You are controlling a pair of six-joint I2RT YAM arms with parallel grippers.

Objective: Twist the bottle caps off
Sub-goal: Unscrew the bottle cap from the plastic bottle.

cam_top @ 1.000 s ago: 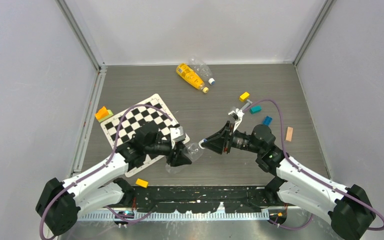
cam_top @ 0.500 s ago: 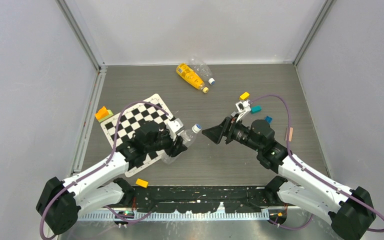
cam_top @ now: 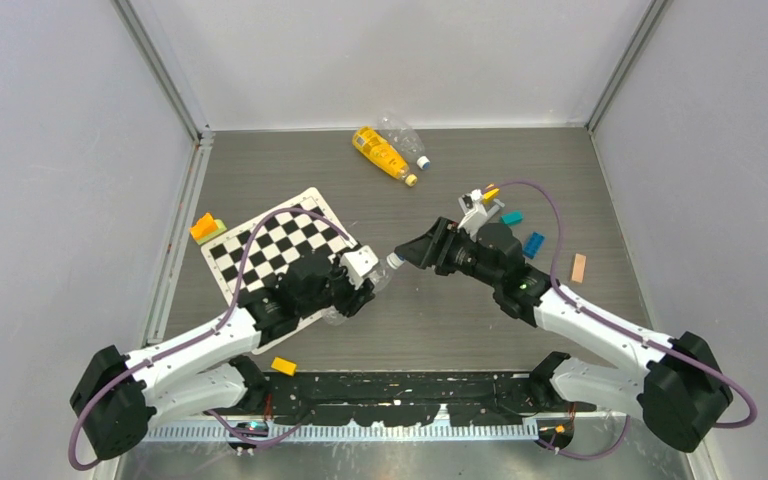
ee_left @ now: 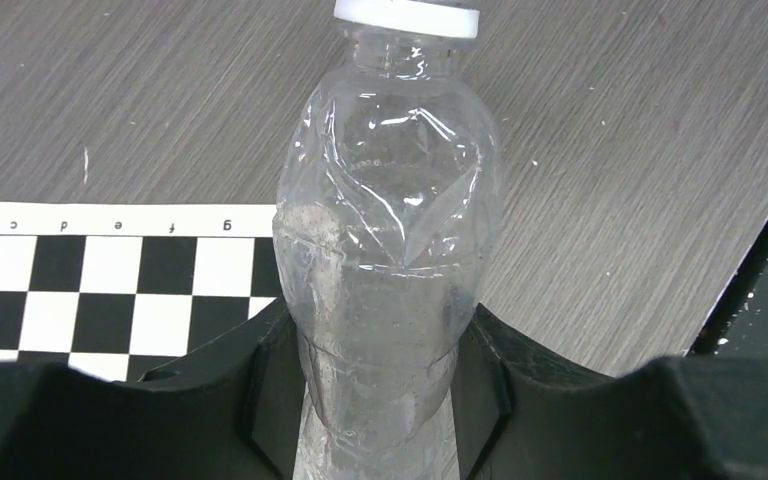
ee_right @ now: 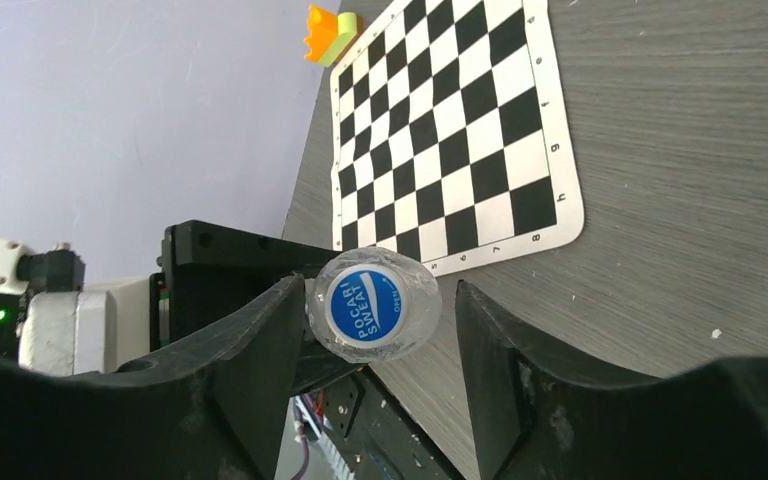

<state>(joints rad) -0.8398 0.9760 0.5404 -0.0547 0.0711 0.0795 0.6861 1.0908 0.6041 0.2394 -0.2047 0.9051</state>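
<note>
Two grippers busy: my L gripper (ee_left: 380, 372) clamps the clear bottle (ee_left: 390, 220), R gripper (ee_right: 380, 310) sits wide around its cap (ee_right: 372, 303). Next prob: close on cap, twist.

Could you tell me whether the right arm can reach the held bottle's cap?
Likely yes: the right gripper is open, jaws either side of the cap with nothing between, while the left gripper clamps the clear bottle.

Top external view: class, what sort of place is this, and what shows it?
Probably a robotics lab test cell: a walled-in table, a chessboard, and scattered toy blocks as props.
</note>
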